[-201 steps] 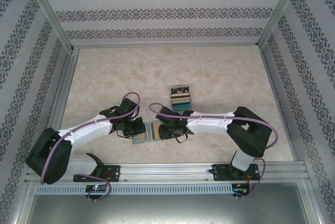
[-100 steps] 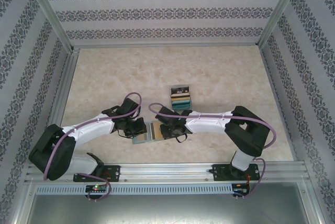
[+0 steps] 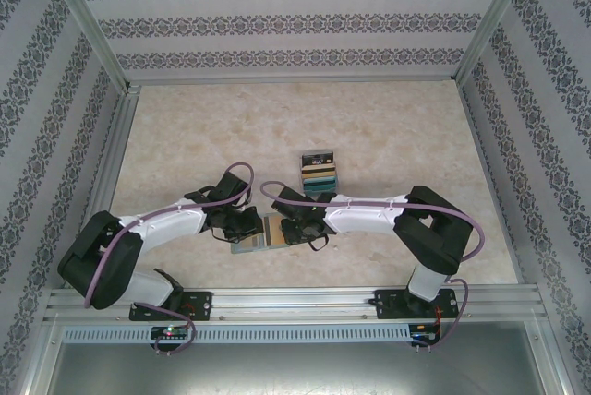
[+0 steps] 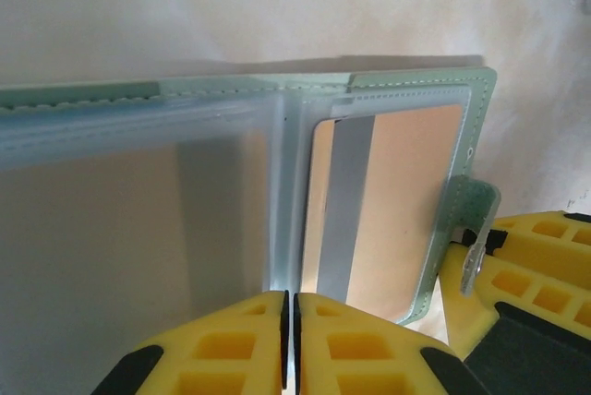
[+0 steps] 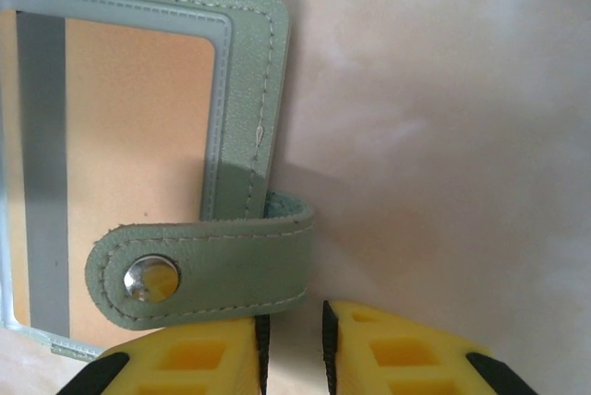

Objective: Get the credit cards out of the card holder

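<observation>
The grey-green card holder lies open on the table between my two grippers. A tan-gold credit card with a grey stripe sits in its windowed pocket. My left gripper is slightly open over the holder's clear middle leaf at the crease. At the holder's right edge my right gripper stands narrowly open, with only bare table in the gap. The snap strap lies over its left finger. Three more credit cards, black, tan and teal, lie fanned just beyond the holder.
The marble-patterned table stretches wide behind the cards. Patterned walls close in the back and sides. A metal rail with the arm bases runs along the near edge.
The left arm's elbow has swung forward and its gripper has edged right along the holder. The right arm has crept slightly left. The holder has barely shifted.
</observation>
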Robot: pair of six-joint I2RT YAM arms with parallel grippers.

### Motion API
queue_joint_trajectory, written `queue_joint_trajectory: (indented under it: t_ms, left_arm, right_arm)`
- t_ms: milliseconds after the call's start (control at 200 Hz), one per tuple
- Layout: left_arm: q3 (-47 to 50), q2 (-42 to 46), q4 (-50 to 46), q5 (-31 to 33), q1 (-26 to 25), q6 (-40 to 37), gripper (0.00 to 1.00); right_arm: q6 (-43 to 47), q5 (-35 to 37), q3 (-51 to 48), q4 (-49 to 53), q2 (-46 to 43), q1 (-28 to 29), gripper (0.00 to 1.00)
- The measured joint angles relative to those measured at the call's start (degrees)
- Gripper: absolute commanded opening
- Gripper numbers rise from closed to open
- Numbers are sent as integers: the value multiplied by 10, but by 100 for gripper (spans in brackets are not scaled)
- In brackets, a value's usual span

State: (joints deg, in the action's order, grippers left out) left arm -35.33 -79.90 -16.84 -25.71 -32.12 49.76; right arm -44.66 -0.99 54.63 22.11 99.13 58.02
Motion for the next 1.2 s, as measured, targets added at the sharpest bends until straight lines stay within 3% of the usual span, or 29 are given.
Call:
queue_joint_trajectory:
  t_ms: [744,1199]
  left_arm:
    - [2,-20,31,-17,0,0,22]
    - [6,-34,53,-35,0,0,21]
  right_arm:
    - [0,2,8,9,5,3,26]
    - [0,3,16,19,10,4,26]
